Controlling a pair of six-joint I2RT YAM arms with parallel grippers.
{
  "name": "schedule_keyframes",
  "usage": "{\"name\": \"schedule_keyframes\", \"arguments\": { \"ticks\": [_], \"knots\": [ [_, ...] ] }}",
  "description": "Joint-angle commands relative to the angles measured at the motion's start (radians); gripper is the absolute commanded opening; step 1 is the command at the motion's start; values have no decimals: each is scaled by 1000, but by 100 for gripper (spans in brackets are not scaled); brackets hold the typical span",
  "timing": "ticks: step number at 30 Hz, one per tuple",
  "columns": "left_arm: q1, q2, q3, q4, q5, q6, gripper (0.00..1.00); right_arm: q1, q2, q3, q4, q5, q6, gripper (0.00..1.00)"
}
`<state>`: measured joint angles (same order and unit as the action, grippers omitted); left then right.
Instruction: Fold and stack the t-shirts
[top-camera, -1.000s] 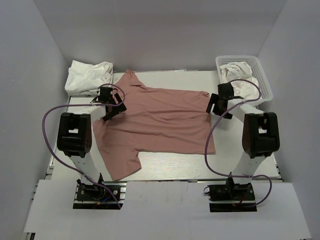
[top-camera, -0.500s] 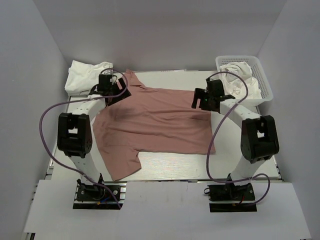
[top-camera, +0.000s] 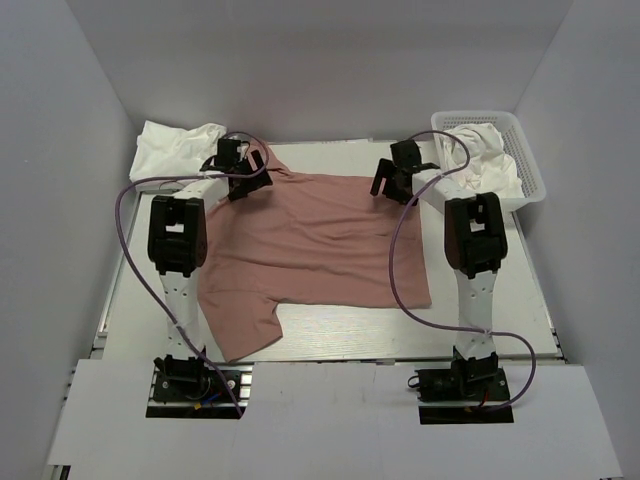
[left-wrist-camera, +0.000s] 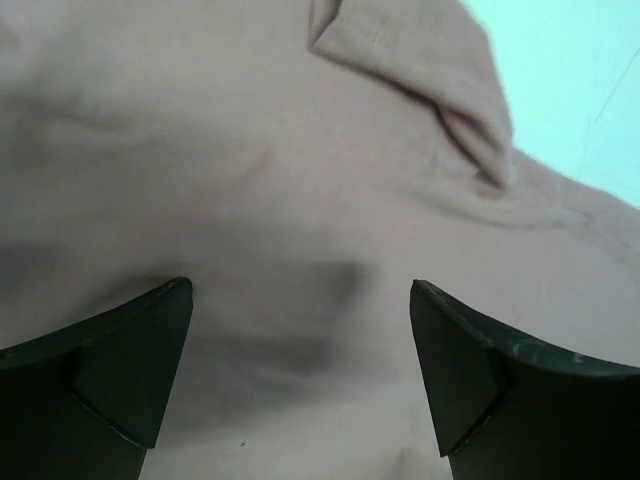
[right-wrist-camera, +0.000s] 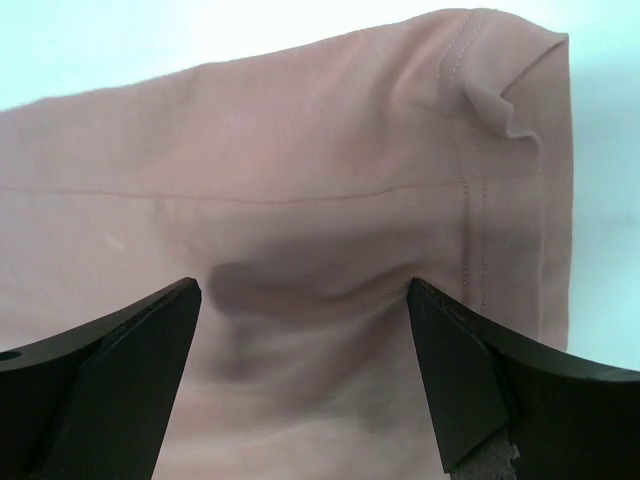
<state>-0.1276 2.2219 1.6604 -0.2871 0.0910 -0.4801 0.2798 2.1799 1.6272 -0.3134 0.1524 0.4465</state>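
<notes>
We saw a heap of white shirts (top-camera: 178, 150) at the table's (top-camera: 480, 335) far left corner. More white cloth (top-camera: 478, 148) lay in a basket (top-camera: 532, 170) at the far right. Both were apart from the pink shirt (top-camera: 310, 250). A purple cable (top-camera: 397, 262) looped above its right side. The pink shirt lay flat mid-table, its long axis running left to right, sleeves at the left and hem at the right. The left gripper (left-wrist-camera: 298, 300) hung over the far sleeve and the right gripper (right-wrist-camera: 302, 290) over the far hem corner. Each stood wide, holding nothing.
</notes>
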Motion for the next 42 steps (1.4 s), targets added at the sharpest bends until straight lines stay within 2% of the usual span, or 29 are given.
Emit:
{"name": "schedule_keyframes", "arguments": {
  "ticks": [1,6,11,14,17,19,21,24,25,26,27,28,29,30,31,32,33,35,36,39,42],
  "knots": [
    [-4,48,61,-52,7,8,100,-22,110,120,-119,30,49,90],
    [-4,122,165,-61,42,8,100,-62,294,371,-234,58,54,90],
    [-4,199,304,-70,75,8,100,-109,380,503,-175,-37,12,90],
    [-4,265,401,-70,116,18,100,-125,386,519,-100,-79,-37,90],
    [-4,309,517,-81,206,18,100,-131,376,579,-102,-114,-119,90],
    [-4,309,552,-101,233,18,100,-125,307,585,-115,-122,-178,90],
    [-23,199,515,-101,221,40,100,-100,205,521,-81,-111,-221,90],
    [-37,-44,351,-101,155,83,100,-94,12,343,-6,-44,-246,90],
    [-47,-114,237,-122,127,83,100,-94,-27,301,8,-28,-241,90],
    [-47,-184,170,-135,77,83,100,-93,-146,169,40,-33,-235,90],
    [-56,-331,100,-150,56,54,100,-85,-187,119,77,-39,-224,90],
    [-56,-400,-60,-164,32,17,100,-90,-225,68,121,-37,-223,90],
    [-56,-466,-141,-205,-11,-24,100,-88,-333,-48,149,-39,-188,90],
    [-56,-529,-219,-221,-11,-81,100,-96,-363,-152,189,-53,-127,90],
    [-56,-648,-372,-237,18,-103,100,-100,-418,-247,209,-68,-106,90],
    [-56,-710,-449,-247,35,-123,100,-102,-443,-291,220,-65,-89,90],
    [-56,-776,-603,-247,59,-164,100,-100,-494,-410,249,-86,-59,90],
    [-67,-961,-744,-218,110,-208,100,-96,-567,-478,266,-132,-40,90],
    [-67,-1011,-846,-230,121,-230,100,-99,-648,-571,287,-142,-2,90],
    [-76,-1161,-1006,-326,162,-273,100,-93,-773,-683,300,-188,23,90],
    [-87,-1237,-1131,-362,193,-295,100,-94,-888,-772,301,-179,37,90]
  ]
}}
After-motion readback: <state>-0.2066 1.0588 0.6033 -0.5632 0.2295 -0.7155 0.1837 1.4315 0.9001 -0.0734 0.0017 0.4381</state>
